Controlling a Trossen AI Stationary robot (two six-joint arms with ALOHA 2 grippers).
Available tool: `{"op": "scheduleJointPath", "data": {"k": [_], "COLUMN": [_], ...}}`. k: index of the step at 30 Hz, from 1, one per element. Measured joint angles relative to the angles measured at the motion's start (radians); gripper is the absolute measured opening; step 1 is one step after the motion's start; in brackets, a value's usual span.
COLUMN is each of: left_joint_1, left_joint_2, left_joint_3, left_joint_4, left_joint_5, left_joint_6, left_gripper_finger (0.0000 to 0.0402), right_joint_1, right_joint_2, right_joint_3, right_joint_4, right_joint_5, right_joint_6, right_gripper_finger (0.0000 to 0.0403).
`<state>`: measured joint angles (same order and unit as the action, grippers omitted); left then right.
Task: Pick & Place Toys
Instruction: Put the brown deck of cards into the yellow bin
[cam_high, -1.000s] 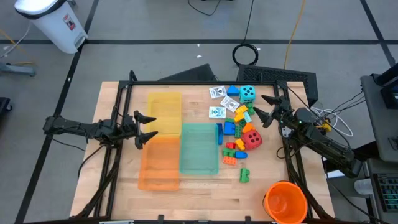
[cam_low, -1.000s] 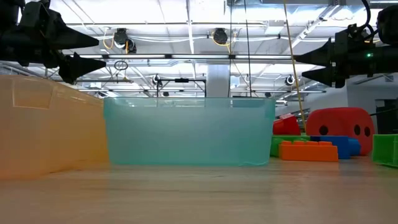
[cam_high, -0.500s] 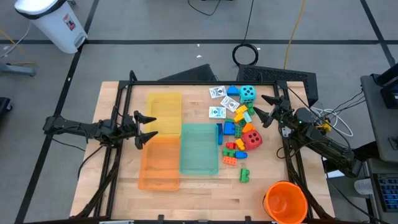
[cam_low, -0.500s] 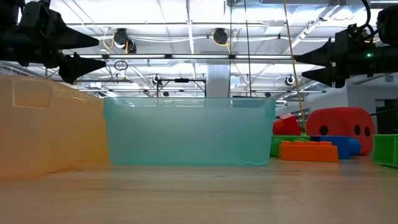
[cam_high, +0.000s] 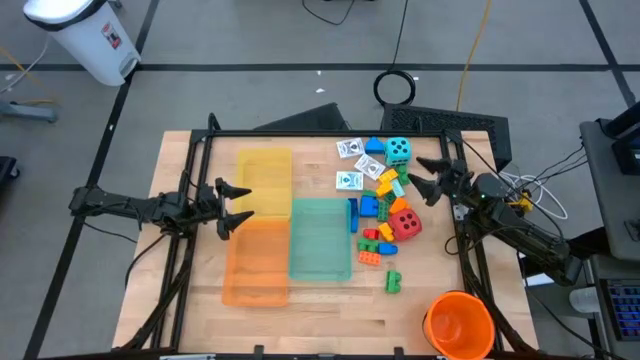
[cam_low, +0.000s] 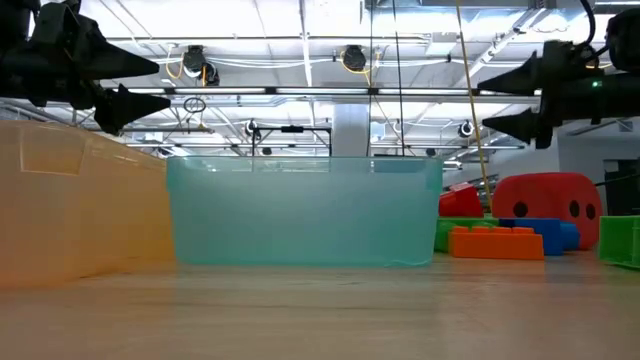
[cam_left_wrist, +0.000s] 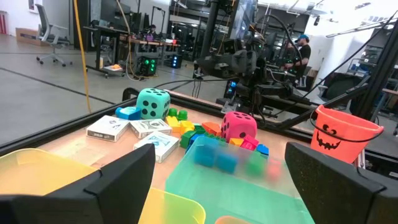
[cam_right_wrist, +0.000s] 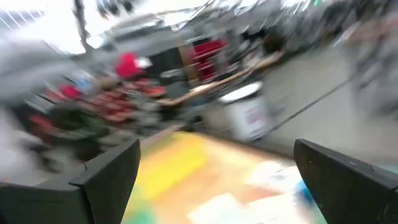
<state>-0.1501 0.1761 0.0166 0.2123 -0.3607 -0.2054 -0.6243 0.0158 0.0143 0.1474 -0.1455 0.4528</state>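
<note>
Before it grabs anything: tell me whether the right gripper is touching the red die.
Apart. The low view shows the right gripper open, hanging well above the red die, with clear air between.

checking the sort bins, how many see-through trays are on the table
3: yellow tray at the far left, orange tray in front of it, teal tray beside them, next to the toys.

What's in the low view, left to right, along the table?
Orange tray → teal tray → orange brick → red die → green brick.

Translucent plastic trays (cam_high: 319, 238) on pale wooden table (cam_high: 330, 312).
</note>
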Motion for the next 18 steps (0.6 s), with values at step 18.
{"op": "scheduleJointPath", "data": {"k": [18], "left_joint_1": [0.000], "left_joint_2": [0.000], "left_joint_3": [0.000], "left_joint_4": [0.000], "left_joint_5": [0.000], "left_joint_6": [0.000], "left_gripper_finger": [0.0363], "right_joint_1": [0.000], "right_joint_2": [0.000], "right_joint_3": [0.000], "right_joint_4": [0.000], "right_joint_5": [-0.093], "right_joint_6": [0.368], "right_gripper_finger": [0.0396]}}
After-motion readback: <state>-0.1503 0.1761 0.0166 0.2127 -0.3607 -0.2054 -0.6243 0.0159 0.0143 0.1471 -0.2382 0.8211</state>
